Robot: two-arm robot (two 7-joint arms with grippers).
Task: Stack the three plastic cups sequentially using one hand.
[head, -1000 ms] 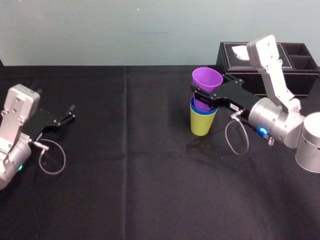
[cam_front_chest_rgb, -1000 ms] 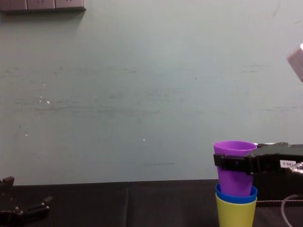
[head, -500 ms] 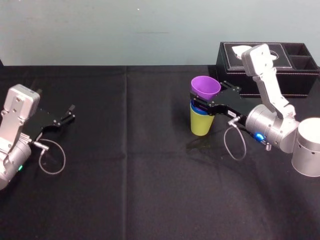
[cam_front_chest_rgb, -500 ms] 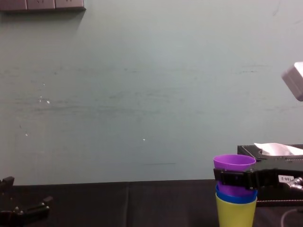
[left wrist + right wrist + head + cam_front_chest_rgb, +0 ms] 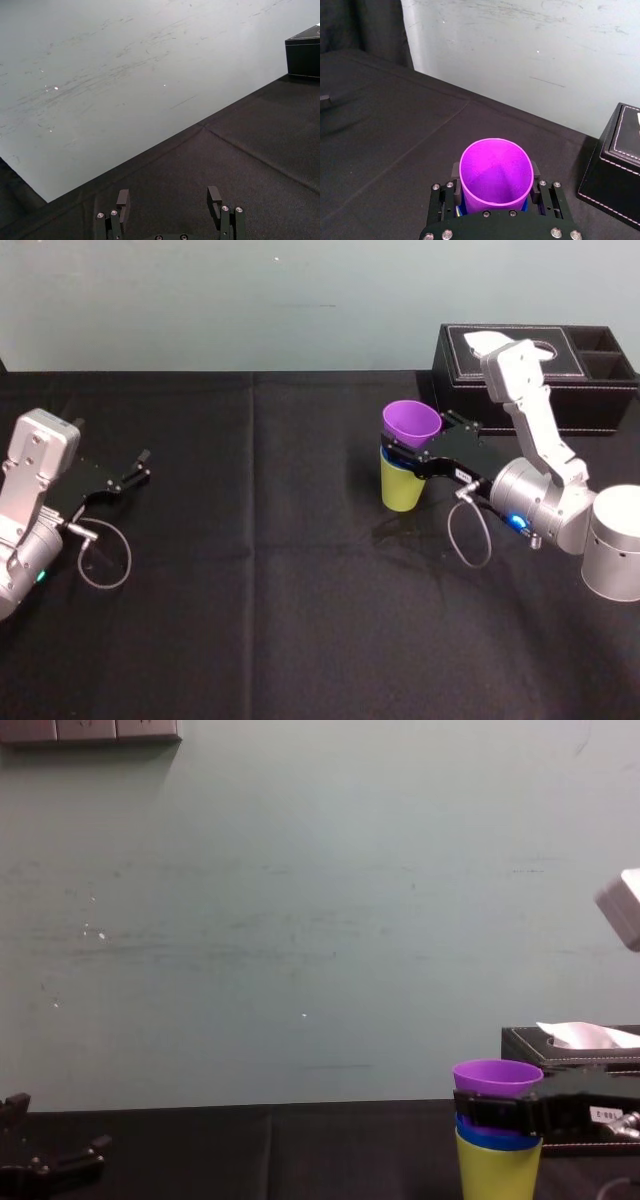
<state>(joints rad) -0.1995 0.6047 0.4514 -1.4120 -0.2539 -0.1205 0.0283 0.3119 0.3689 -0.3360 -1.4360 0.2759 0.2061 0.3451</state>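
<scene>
Clamping purple cup (image 5: 411,421) side-on: R claw (image 5: 410,443), held level.

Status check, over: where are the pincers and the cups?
Right pincer shut on purple cup, nested in blue cup inside yellow-green cup. Left pincer open, parked far left. Black tissue box behind, not in the way.

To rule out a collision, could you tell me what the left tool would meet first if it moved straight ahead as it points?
The way looks free: the left tool points across the black tablecloth toward the pale wall, probably met first.
</scene>
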